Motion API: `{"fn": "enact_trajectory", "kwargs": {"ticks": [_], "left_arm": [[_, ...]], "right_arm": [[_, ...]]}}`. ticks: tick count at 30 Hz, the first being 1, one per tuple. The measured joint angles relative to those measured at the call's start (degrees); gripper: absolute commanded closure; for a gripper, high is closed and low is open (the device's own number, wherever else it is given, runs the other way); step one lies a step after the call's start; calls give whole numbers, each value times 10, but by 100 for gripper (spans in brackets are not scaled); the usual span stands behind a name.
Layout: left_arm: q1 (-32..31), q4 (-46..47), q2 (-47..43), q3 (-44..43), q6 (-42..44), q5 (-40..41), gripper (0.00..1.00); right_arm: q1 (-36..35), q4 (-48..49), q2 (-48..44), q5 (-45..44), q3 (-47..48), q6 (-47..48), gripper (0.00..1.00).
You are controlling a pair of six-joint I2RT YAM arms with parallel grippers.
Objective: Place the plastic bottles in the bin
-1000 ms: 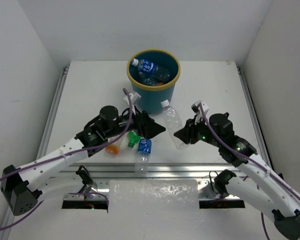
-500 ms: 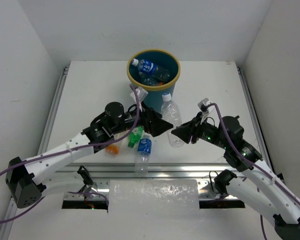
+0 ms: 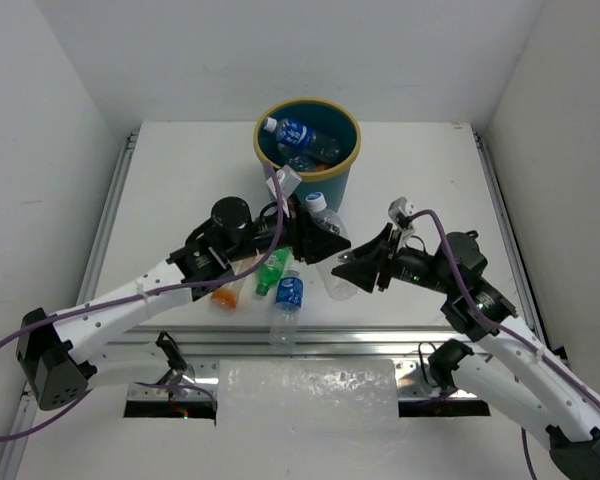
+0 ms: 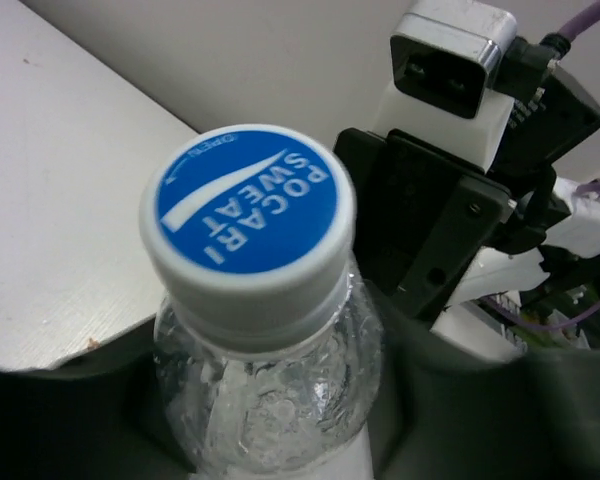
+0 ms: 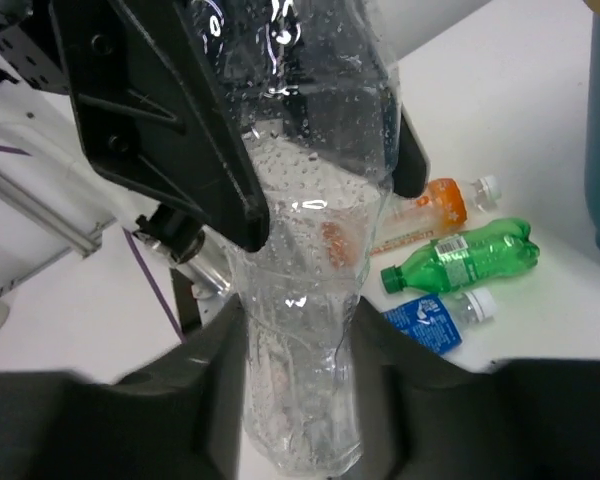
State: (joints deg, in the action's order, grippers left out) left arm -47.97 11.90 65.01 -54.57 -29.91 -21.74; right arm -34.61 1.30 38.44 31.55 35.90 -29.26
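Hanging near the bin point(image 3: 332, 182) between the left gripper point(image 3: 318, 238), clamped under its cap point(image 4: 248, 215), and the right gripper point(image 3: 352, 272), clamped on its belly, the clear Pocari Sweat bottle point(image 5: 300, 330) looks light, crushable, firmest at the neck.

The bin point(image 3: 323, 193) stands far-centre on the table point(image 3: 180, 180) holding several bottles point(image 3: 298, 133); before it the raised bottle point(image 5: 305, 300) hangs above the table, three loose bottles point(image 3: 270, 271) lying just left.
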Motion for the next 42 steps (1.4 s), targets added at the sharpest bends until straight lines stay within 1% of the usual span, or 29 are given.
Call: {"fn": "enact_trajectory", "kwargs": {"ticks": [1, 2, 5, 7, 8, 9, 10, 12, 14, 17, 19, 21, 22, 24, 26, 28, 30, 33, 34, 37, 38, 40, 42], "left_arm": [[0, -5, 2, -6, 3, 2, 98], [0, -14, 2, -13, 4, 6, 100], [0, -58, 12, -64, 16, 52, 100], [2, -110, 36, -137, 31, 112, 100], [6, -137, 56, -187, 40, 151, 99], [13, -155, 77, -233, 49, 180, 97], [26, -165, 101, -283, 60, 210, 90], [58, -186, 149, -375, 77, 261, 84], [88, -194, 197, -451, 93, 311, 83], [123, -203, 287, -559, 120, 372, 75], [136, -216, 357, -631, 134, 385, 49], [144, -245, 437, -713, 144, 383, 26], [146, -259, 473, -746, 149, 376, 21], [147, -288, 524, -782, 151, 362, 11], [147, -315, 548, -782, 150, 350, 9], [147, -336, 549, -761, 150, 343, 8], [147, -344, 527, -729, 149, 341, 8], [147, -359, 494, -720, 149, 346, 7], [147, -366, 476, -720, 149, 352, 7], [147, -384, 401, -711, 151, 376, 6], [147, -386, 361, -695, 151, 386, 5], [147, -390, 266, -648, 150, 407, 4], [147, -390, 155, -577, 143, 431, 3]], "right_arm": [[0, 0, -3, -6, 0, -1, 39], [-1, -4, -9, -24, 0, 0, 2], [-1, -28, -30, -82, 2, -3, 1], [-1, -63, -47, -148, 4, -9, 1], [-1, -90, -56, -186, 7, -13, 1], [-1, -115, -64, -226, 8, -17, 1], [-1, -138, -71, -259, 9, -19, 1], [0, -178, -89, -309, 9, -21, 1], [0, -211, -109, -346, 9, -20, 1], [0, -244, -136, -377, 10, -18, 1], [0, -261, -146, -391, 12, -14, 1], [0, -275, -147, -395, 17, -7, 1], [0, -282, -144, -395, 20, -3, 1], [0, -291, -134, -394, 25, 3, 1], [0, -297, -111, -389, 28, 8, 1], [0, -298, -75, -381, 28, 8, 1], [0, -295, -36, -371, 25, 7, 1], [0, -277, 25, -351, 15, -6, 1], [-1, -265, 59, -339, 11, -16, 1], [-14, -228, 142, -332, 8, -55, 1], [-28, -214, 172, -338, 9, -70, 1], [-67, -197, 229, -362, 11, -98, 1], [-118, -190, 285, -398, 27, -128, 1]]}}
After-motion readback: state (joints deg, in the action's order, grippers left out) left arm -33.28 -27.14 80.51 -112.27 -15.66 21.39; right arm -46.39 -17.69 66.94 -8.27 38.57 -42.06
